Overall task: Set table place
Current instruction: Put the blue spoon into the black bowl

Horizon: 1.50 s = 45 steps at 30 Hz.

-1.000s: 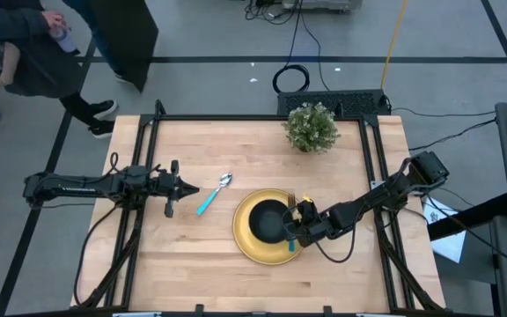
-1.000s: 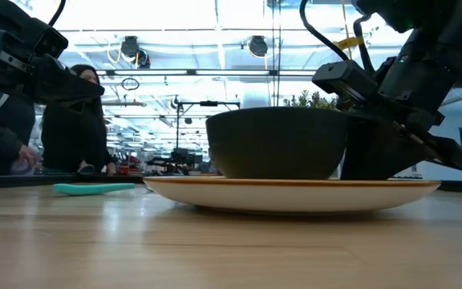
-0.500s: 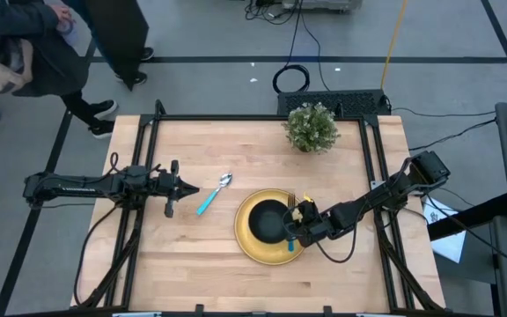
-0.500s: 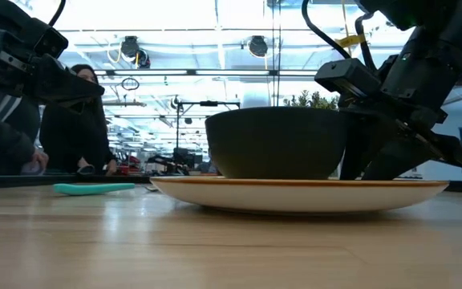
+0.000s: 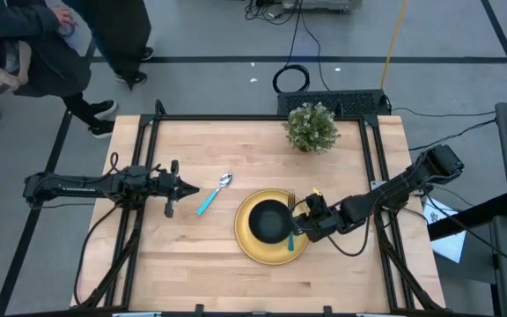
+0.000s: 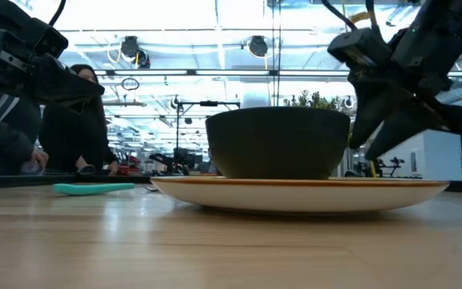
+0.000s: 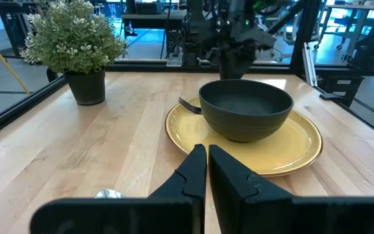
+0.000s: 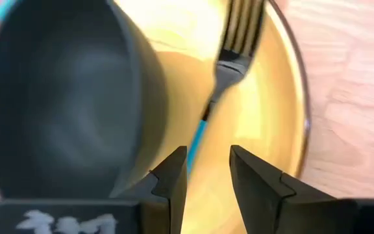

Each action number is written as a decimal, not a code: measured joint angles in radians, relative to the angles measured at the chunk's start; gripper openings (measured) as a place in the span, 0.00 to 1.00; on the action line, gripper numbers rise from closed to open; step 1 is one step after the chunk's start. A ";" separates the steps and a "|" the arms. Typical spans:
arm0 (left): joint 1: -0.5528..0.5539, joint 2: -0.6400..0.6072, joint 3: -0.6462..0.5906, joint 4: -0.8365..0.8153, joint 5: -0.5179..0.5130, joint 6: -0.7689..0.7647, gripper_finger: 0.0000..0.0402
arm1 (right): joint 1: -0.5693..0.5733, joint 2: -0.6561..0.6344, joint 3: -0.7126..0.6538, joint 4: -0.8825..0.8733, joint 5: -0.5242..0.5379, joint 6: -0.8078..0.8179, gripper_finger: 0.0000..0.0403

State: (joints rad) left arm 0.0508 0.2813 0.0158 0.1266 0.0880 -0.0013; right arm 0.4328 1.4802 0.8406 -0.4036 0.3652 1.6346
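Right tool [image 5: 303, 225] pulled back (fingers spread), fork [image 5: 291, 231] below on plate [image 5: 246, 244]

Right gripper [image 5: 303, 225] hovers with fingers parted; left gripper [image 5: 195, 190] rests closed, arm outstretched.

We see a small green potted plant [image 5: 312, 127] standing near the table's far edge, toward its right corner. Beyond the far left corner, people in dark clothes [image 5: 33, 53] stand on the grey floor, and black cables [image 5: 290, 77] coil behind the table.
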 joint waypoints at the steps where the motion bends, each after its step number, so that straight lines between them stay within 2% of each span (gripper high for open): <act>1: 0.000 0.000 0.000 0.000 0.002 0.000 0.06 | -0.001 -0.012 0.000 0.003 0.000 -0.006 0.26; 5: 0.000 0.000 0.000 0.000 0.009 -0.002 0.06 | -0.001 -0.097 0.000 -0.001 0.038 -0.117 0.26; 8: 0.000 0.000 0.000 -0.001 0.009 -0.001 0.06 | 0.008 -0.185 0.000 -0.059 0.137 -0.222 0.26; 11: 0.000 0.000 0.000 -0.001 0.009 -0.001 0.06 | 0.018 -0.238 0.000 -0.056 0.239 -0.259 0.26; 15: 0.000 0.000 0.000 -0.002 0.009 0.001 0.06 | 0.004 -0.275 0.000 -0.023 0.241 -0.409 0.26; 19: 0.000 0.000 0.000 -0.002 0.008 0.019 0.06 | -0.002 -0.306 0.000 0.072 0.276 -0.734 0.26; 22: 0.000 0.000 0.000 0.006 0.008 0.022 0.06 | -0.002 -0.333 0.000 0.166 0.306 -1.036 0.24; 25: 0.000 0.000 0.000 0.030 -0.003 0.035 0.06 | 0.001 -0.365 0.001 0.225 0.376 -1.304 0.15; 28: 0.000 0.000 0.000 0.052 -0.011 0.082 0.06 | 0.002 -0.411 0.001 0.261 0.421 -1.501 0.03; 35: 0.000 0.000 0.000 0.059 -0.012 0.184 0.06 | 0.002 -0.549 0.001 0.281 0.413 -1.747 0.00; 41: 0.000 0.000 0.000 0.057 -0.024 0.209 0.06 | 0.002 -0.673 -0.030 0.256 0.317 -1.897 0.00; 45: 0.000 0.000 0.000 0.057 -0.059 0.205 0.06 | -0.022 -0.798 -0.099 0.292 0.188 -1.924 0.00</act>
State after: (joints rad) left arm 0.0509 0.2813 0.0158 0.1841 0.0294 0.2032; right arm 0.4106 0.6817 0.7414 -0.1112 0.5532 -0.2898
